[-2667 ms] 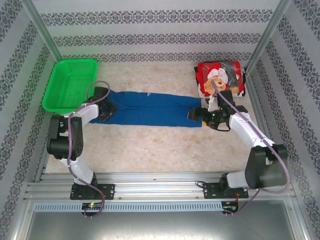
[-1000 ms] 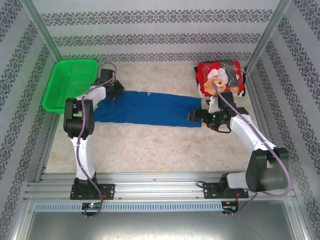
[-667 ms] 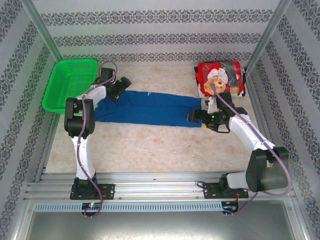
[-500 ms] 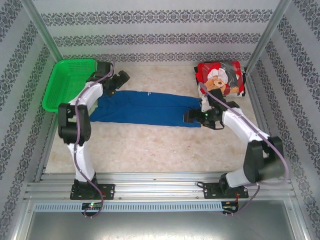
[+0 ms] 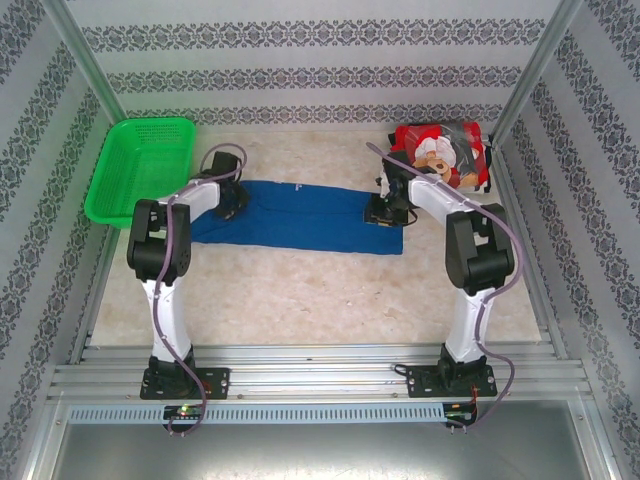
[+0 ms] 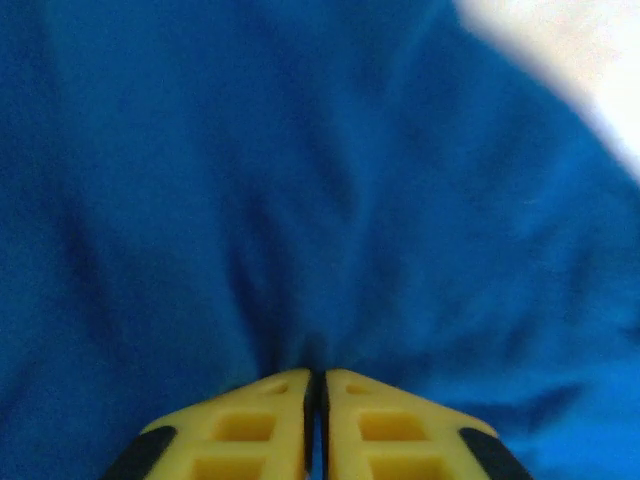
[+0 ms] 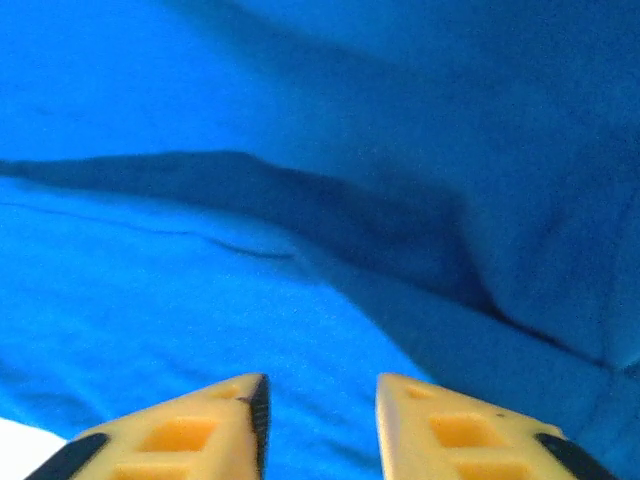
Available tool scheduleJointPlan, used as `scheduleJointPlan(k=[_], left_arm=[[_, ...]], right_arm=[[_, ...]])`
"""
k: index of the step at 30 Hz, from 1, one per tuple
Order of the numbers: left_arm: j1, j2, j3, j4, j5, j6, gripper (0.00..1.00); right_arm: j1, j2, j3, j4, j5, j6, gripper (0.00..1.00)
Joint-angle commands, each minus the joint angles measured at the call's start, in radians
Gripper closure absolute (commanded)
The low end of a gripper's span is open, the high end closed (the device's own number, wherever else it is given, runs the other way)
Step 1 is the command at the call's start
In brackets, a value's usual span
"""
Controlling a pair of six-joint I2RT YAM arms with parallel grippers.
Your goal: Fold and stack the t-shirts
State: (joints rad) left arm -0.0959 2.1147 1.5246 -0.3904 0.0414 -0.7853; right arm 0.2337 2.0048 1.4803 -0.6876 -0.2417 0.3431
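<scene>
Half a second ago the left gripper (image 5: 232, 200) hung spread beyond the far left corner of the blue shirt (image 5: 300, 215). Now it is down on the shirt's left end. The left wrist view shows its fingers (image 6: 250, 420) pressed together, with puckers of blue cloth running into the tips: clamped on the shirt. The right gripper (image 5: 385, 213) has swung in from the shirt's near right corner to its right end, and its arm now stands more upright, still reaching in from the right. In the right wrist view its fingers (image 7: 200, 425) stand apart over creased blue cloth. The shirt itself lies as before, a long strip folded lengthwise.

Nearer than the shirt lies bare, pale, mottled table, then metal rails (image 5: 320, 370) holding both arm bases. Beyond the shirt's left end sits a green basket (image 5: 140, 170). Beyond its right end lies the red shirt (image 5: 440, 155), folded, bear print up. Patterned walls (image 5: 320, 60) enclose the table.
</scene>
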Motion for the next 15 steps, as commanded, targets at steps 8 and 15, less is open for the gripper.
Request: scheduleJointPlan(k=[8, 15], left_arm=[[-0.026, 0.269, 0.335, -0.159, -0.087, 0.085, 0.90], [-0.038, 0.532, 0.789, -0.333, -0.007, 0.141, 0.89]], right_arm=[[0.176, 0.077, 0.006, -0.162, 0.242, 0.126, 0.76], [0.353, 0.033, -0.131, -0.098, 0.059, 0.262, 0.78]])
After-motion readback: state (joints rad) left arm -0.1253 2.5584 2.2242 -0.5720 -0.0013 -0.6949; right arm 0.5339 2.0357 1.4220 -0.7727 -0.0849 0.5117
